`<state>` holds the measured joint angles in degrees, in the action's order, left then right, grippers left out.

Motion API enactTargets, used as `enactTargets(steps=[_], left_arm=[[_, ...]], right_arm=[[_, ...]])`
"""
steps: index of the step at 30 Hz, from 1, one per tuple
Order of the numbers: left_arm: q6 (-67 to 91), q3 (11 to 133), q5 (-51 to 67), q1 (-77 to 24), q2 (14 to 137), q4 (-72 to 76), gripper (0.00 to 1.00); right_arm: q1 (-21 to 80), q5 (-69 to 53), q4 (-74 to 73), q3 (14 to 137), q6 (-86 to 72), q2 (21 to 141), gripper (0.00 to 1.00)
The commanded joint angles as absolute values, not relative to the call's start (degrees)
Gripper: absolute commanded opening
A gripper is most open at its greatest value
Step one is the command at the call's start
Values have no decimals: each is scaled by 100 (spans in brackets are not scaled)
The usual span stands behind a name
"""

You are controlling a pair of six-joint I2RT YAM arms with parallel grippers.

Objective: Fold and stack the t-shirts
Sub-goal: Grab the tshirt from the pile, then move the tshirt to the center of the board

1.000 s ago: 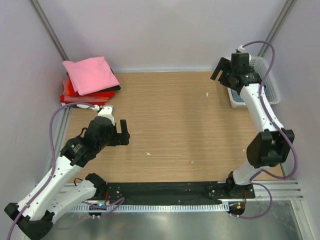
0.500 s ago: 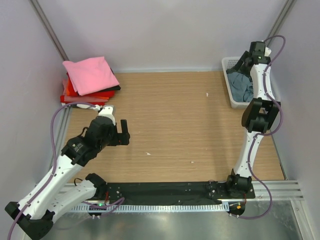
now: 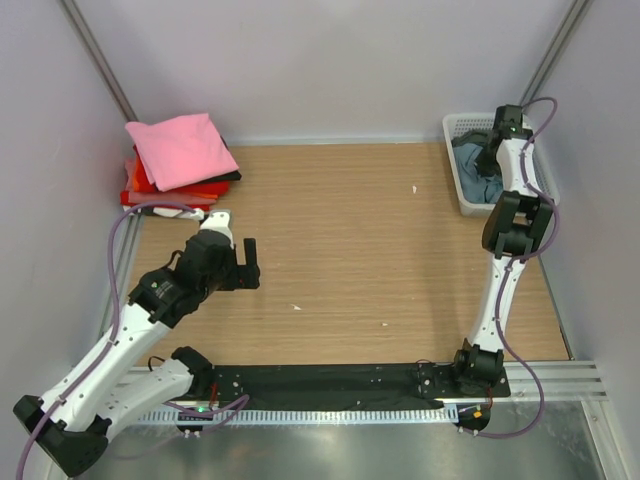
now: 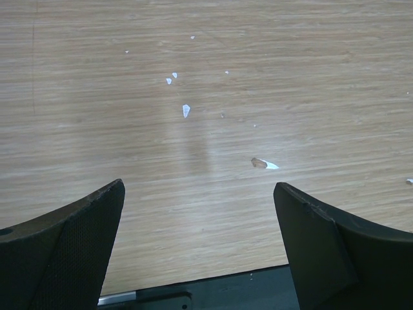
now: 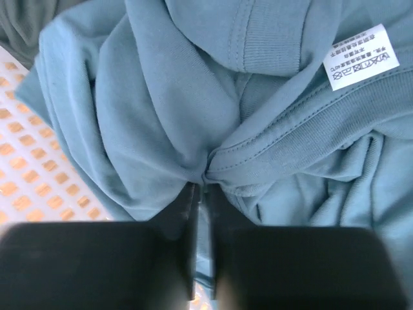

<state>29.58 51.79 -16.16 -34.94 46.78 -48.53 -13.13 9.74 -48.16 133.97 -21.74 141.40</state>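
The right hand [image 5: 201,194] clamps only a thin fold of the blue shirt [image 5: 148,97], so the cloth may slip out when lifted.

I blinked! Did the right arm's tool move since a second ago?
Yes. The right tool went from over the left edge of the white basket down into it, now pinching the blue t-shirt.

Slate-blue t-shirt [image 5: 161,110], white lattice basket [image 3: 463,122], pink t-shirt [image 3: 180,150], red t-shirt [image 3: 170,194], pale white-flecked wood-grain table [image 3: 340,230]
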Motion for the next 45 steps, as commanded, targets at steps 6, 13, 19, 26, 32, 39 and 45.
enactTargets(steps=[6,13,19,26,32,39,45], left_arm=[[2997,5247,-1828,-3516,4658,-4781,98],[3023,5247,-1890,-3524,4527,-4799,98],[3032,5247,-1907,-3524,4404,-4781,98],[3023,5238,-1881,-3524,4342,-4755,98],[3041,5352,-1706,-3524,4701,-4746,97],[3594,5511,-1318,-4182,5938,-4202,90],[4244,5414,-888,-4807,6924,-3130,90]], right_arm=[[-1398,264,-4570,13482,-2320,13283,1],[-521,-623,-4570,13378,-2443,11421,1],[702,-572,-4325,11833,-2777,9934,1],[888,-589,-3638,8170,-3112,8334,98],[888,386,-4113,7489,-2857,7806,100],[888,79,-3938,6997,-2865,7585,100],[896,-369,-3718,6566,-2857,7462,100]])
